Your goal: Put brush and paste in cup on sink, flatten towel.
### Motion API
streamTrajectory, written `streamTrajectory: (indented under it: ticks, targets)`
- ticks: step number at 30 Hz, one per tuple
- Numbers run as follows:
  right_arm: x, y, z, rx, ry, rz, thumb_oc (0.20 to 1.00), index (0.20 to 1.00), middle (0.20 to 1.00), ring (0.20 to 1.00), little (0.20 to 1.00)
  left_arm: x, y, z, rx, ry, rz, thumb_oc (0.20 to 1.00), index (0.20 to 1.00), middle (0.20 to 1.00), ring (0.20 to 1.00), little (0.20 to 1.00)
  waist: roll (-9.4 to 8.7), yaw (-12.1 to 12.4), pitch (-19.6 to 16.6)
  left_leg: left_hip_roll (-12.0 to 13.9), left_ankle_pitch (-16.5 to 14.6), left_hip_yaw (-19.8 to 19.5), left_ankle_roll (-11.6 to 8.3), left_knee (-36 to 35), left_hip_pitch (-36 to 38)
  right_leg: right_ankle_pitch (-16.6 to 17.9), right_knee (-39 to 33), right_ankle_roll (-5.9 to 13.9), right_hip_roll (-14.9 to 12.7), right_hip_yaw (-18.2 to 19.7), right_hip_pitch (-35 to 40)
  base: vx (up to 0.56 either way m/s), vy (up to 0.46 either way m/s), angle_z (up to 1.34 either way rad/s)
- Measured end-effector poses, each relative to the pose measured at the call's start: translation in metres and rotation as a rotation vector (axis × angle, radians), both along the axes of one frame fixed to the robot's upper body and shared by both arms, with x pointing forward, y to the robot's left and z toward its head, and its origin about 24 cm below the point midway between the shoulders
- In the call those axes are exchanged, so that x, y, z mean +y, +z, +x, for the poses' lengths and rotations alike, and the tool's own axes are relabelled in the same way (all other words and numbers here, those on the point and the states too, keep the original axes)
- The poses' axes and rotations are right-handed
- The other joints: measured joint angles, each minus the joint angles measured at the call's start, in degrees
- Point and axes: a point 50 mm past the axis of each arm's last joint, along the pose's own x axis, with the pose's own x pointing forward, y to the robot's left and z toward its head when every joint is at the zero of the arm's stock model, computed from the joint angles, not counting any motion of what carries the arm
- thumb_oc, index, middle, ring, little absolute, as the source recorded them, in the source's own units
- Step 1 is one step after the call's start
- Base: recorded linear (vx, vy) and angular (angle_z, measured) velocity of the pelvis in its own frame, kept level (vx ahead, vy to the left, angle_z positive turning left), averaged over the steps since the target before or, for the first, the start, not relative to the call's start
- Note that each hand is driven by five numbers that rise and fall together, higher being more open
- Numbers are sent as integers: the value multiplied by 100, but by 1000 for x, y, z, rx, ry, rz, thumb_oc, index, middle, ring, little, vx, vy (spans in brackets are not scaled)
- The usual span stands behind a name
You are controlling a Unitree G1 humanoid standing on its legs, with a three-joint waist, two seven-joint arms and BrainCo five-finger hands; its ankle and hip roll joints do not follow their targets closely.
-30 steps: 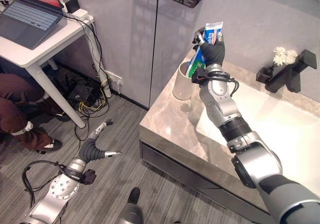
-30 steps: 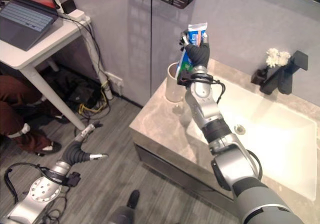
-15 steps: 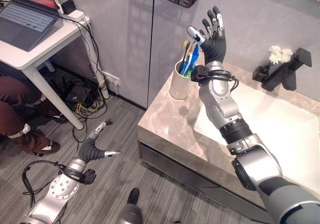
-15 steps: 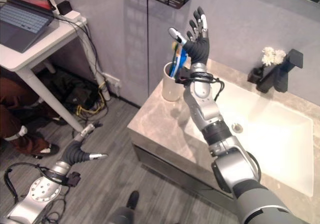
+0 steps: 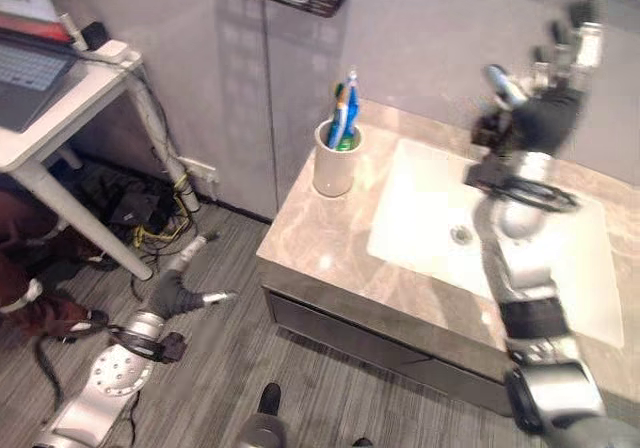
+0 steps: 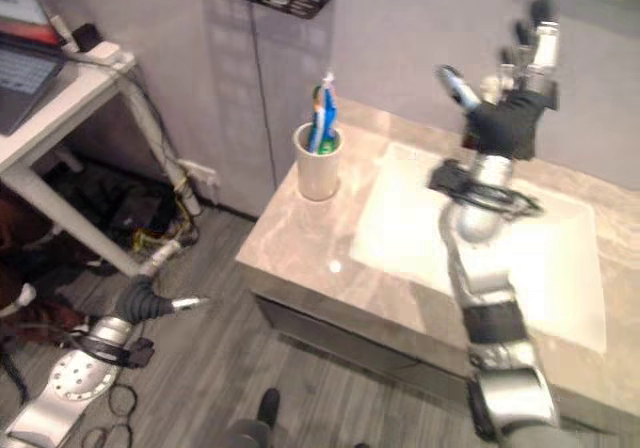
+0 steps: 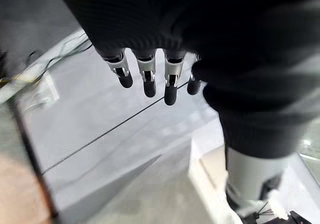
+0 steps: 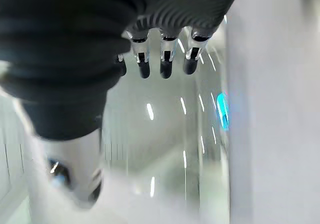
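The toothpaste tube and brush stand nearly upright in the white cup, long axes vertical, at the far left corner of the marble surface beside the sink. The right hand is raised over the sink's far side, fingers spread, holding nothing. The left hand is held out over the floor at about counter height, fingers straight.

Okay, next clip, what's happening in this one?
A humanoid is tidying a bathroom counter. The brush and paste stand in the white cup at the corner beside the sink. The right hand is raised over the sink, fingers spread and holding nothing. The left hand is held at about counter height, open and idle. No towel can be seen, so flattening it seems to remain.
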Motion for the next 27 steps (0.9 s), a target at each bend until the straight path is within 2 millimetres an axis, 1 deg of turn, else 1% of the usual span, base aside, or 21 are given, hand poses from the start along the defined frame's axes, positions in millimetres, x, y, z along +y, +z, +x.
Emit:
streamTrajectory:
  ticks: [1, 3, 4, 5, 6, 7, 8, 10, 11, 12, 13, 15, 17, 18, 20, 22, 23, 24, 25, 26, 27]
  targets:
    - [-17, -3, -18, -13, -74, -23, 1000, 1000, 1000, 1000, 1000, 6, 9, -2, -53, 40, -19, 200, 200, 200, 200, 200, 30, -51, -4, 0, -10, 52, 15, -3, 19, 3, 1, 4, -9, 36, 17, 40, 9, -37]
    - [-51, -13, -37, 9, -221, -14, 1000, 1000, 1000, 1000, 1000, 23, 14, -8, -120, 170, -77, 200, 200, 200, 200, 200, 124, -284, -52, 13, -25, 220, 26, -2, 117, 33, -1, 0, -9, 189, 19, 16, 16, -38]
    - [-62, -15, -43, 25, -270, -29, 1000, 1000, 1000, 1000, 1000, 25, 15, -8, -125, 180, -76, 200, 200, 200, 200, 200, 172, -338, -74, 19, -26, 219, 27, -2, 130, 39, -1, -6, -6, 211, 27, 2, 14, -31]
    - [-67, -16, -46, 30, -293, -27, 1000, 1000, 1000, 1000, 1000, 26, 15, -8, -130, 186, -78, 200, 200, 200, 200, 200, 200, -406, -91, 34, -28, 244, 29, -3, 156, 49, 0, -13, 5, 272, 21, 14, 17, -25]
    - [-85, -18, -59, 35, -391, -38, 1000, 1000, 1000, 1000, 1000, 24, 15, -7, -140, 188, -111, 200, 200, 200, 200, 200, 275, -584, -178, 64, -57, 344, 38, -3, 165, 59, -1, -15, 33, 340, -17, 19, 18, -25]
    - [-95, -23, -67, 59, -450, -54, 1000, 1000, 1000, 1000, 1000, 24, 15, -6, -146, 189, -124, 200, 200, 200, 200, 200, 300, -624, -229, 74, -59, 360, 37, -4, 165, 60, -1, -16, 42, 370, -33, 18, 17, -37]
    - [-113, -34, -77, 112, -559, -61, 1000, 1000, 1000, 1000, 1000, 27, 13, -7, -135, 201, -126, 200, 200, 200, 200, 200, 343, -798, -334, 101, -67, 458, 28, -4, 175, 88, -2, -23, 66, 490, -107, 42, 6, -37]
    - [-138, -52, -88, 239, -713, -99, 1000, 1000, 1000, 1000, 1000, 30, 15, -8, -138, 210, -107, 200, 200, 200, 200, 200, 362, -873, -399, 122, -83, 576, 26, -5, 201, 117, -4, -28, 79, 632, -155, 23, -3, -41]
    - [-156, -71, -98, 346, -820, -84, 1000, 1000, 1000, 1000, 1000, 36, 15, -8, -142, 235, -96, 200, 200, 200, 200, 200, 360, -995, -422, 137, -100, 671, 29, -6, 239, 130, -3, -32, 91, 719, -184, -10, -4, -35]
    - [-163, -79, -101, 390, -857, -62, 1000, 1000, 1000, 1000, 1000, 39, 14, -9, -136, 254, -95, 200, 200, 200, 200, 200, 377, -991, -442, 143, -106, 696, 36, -7, 246, 142, -2, -42, 94, 749, -174, -20, 9, -35]
    - [-172, -89, -111, 436, -928, -22, 1000, 1000, 1000, 1000, 1000, 42, 8, -9, -112, 276, -101, 200, 200, 200, 200, 200, 416, -1162, -481, 152, -118, 782, 44, -8, 248, 158, -6, -41, 94, 814, -220, 3, 13, -29]
    - [-183, -104, -119, 506, -985, 19, 1000, 1000, 1000, 1000, 1000, 44, 3, -10, -89, 288, -107, 200, 200, 200, 200, 200, 437, -1196, -529, 162, -129, 889, 50, -7, 271, 172, -16, -42, 105, 948, -298, -1, 6, -34]
    - [-192, -126, -130, 600, -1036, 68, 1000, 1000, 1000, 1000, 1000, 46, 1, -10, -76, 298, -124, 200, 200, 200, 200, 200, 450, -1280, -561, 177, -130, 963, 49, -7, 274, 195, -48, -52, 117, 1012, -335, 5, -5, -22]
    - [-198, -148, -139, 681, -1061, 138, 1000, 1000, 1000, 1000, 1000, 46, 0, -10, -68, 301, -129, 200, 200, 200, 200, 200, 442, -1303, -598, 183, -130, 994, 49, -7, 270, 195, -50, -51, 123, 1052, -359, -2, -4, -10]
    - [-201, -170, -148, 753, -1069, 241, 1000, 1000, 1000, 1000, 1000, 46, -2, -10, -55, 301, -135, 200, 200, 200, 200, 200, 465, -1319, -623, 185, -129, 1019, 50, -7, 265, 210, -50, -56, 124, 1085, -378, -3, -6, -8]
    - [-198, -194, -157, 811, -1066, 354, 1000, 1000, 1000, 1000, 1000, 47, -10, -8, -23, 315, -162, 200, 200, 200, 200, 200, 510, -1321, -653, 185, -130, 1026, 51, -8, 265, 223, -51, -65, 125, 1089, -378, 0, 0, 0]
    - [-195, -220, -166, 859, -1045, 487, 1000, 1000, 1000, 1000, 1000, 44, -19, -4, 2, 321, -212, 200, 200, 200, 200, 200, 554, -1321, -669, 185, -128, 1029, 51, -7, 266, 228, -51, -65, 124, 1089, -379, 0, 0, 0]
    - [-194, -230, -168, 891, -1038, 532, 1000, 1000, 1000, 1000, 1000, 42, -22, -4, 16, 317, -221, 200, 200, 200, 200, 200, 557, -1304, -683, 187, -128, 1027, 51, -7, 265, 229, -50, -65, 128, 1089, -377, -27, -25, 3]
    - [-189, -256, -181, 956, -1006, 674, 1000, 1000, 1000, 1000, 1000, 36, -26, 0, 49, 289, -241, 200, 200, 200, 200, 200, 576, -1274, -675, 190, -124, 1016, 46, -7, 254, 229, -50, -67, 130, 1083, -379, 0, 0, 0]
    - [-186, -270, -187, 1014, -986, 739, 1000, 1000, 1000, 1000, 1000, 34, -27, 0, 63, 277, -246, 200, 200, 200, 200, 200, 579, -1259, -676, 189, -123, 1012, 45, -6, 258, 232, -45, -69, 132, 1081, -378, -33, -26, 2]
    - [-182, -286, -200, 1082, -967, 813, 1000, 1000, 1000, 1000, 1000, 32, -30, 0, 81, 269, -263, 200, 200, 200, 200, 200, 605, -1261, -678, 187, -123, 1016, 45, -7, 253, 235, -50, -69, 129, 1079, -384, 0, 0, 0]
